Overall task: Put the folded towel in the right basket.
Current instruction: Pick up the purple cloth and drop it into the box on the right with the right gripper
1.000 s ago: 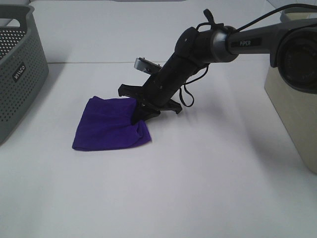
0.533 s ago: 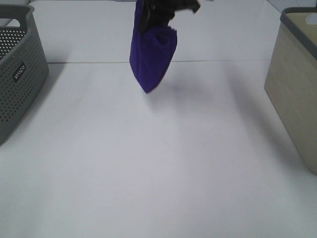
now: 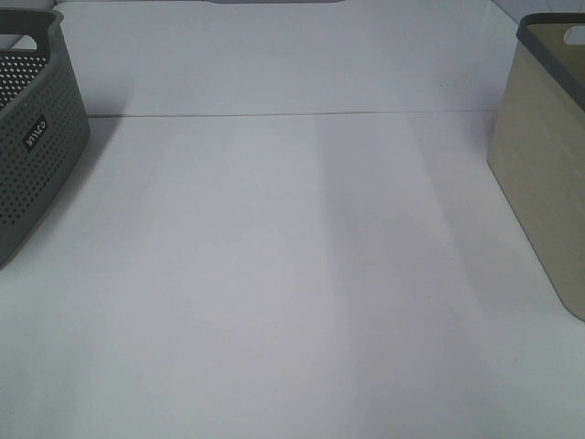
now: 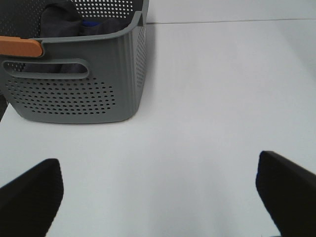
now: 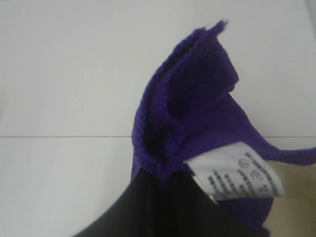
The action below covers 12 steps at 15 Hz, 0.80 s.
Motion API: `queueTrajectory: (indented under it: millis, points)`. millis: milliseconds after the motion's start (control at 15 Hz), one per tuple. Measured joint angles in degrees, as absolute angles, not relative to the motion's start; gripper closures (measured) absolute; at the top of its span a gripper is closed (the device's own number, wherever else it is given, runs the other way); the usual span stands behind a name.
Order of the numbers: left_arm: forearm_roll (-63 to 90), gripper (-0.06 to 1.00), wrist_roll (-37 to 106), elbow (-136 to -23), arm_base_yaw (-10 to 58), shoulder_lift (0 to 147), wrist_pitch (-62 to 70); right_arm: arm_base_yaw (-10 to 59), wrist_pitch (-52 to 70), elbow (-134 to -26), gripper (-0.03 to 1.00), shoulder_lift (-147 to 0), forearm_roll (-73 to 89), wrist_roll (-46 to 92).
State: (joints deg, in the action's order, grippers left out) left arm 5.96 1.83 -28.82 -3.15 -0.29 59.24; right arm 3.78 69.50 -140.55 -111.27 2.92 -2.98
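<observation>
Dark label (image 3: 34, 142) on grey basket (image 3: 57, 183), lettering blurred, white care tag (image 5: 239, 173) on purple towel (image 5: 197, 108), print illegible

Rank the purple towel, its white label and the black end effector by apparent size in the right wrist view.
1. purple towel, by far the largest patch.
2. right end effector, black, clamped on the towel; cut off by the frame and nearest the camera, so only its visible part counts.
3. white label, smallest.

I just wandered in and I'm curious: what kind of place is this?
Probably a robot test bench staged for laundry sorting: a bare white table, a grey basket, a beige basket, and a purple towel.
</observation>
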Motion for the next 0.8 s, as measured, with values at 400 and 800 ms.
queueTrajectory:
  millis: [400,800]
  points:
    - [6.0,-0.05,1.8,-28.8,-3.2,-0.3,59.2,-9.9,70.0,-133.2,0.93,-111.4,-1.1,-4.2]
    - [6.0,-0.05,1.8,-28.8,-3.2,-0.3,59.2,-10.4,70.1,-117.5,0.4,-111.4,-3.2,-4.0]
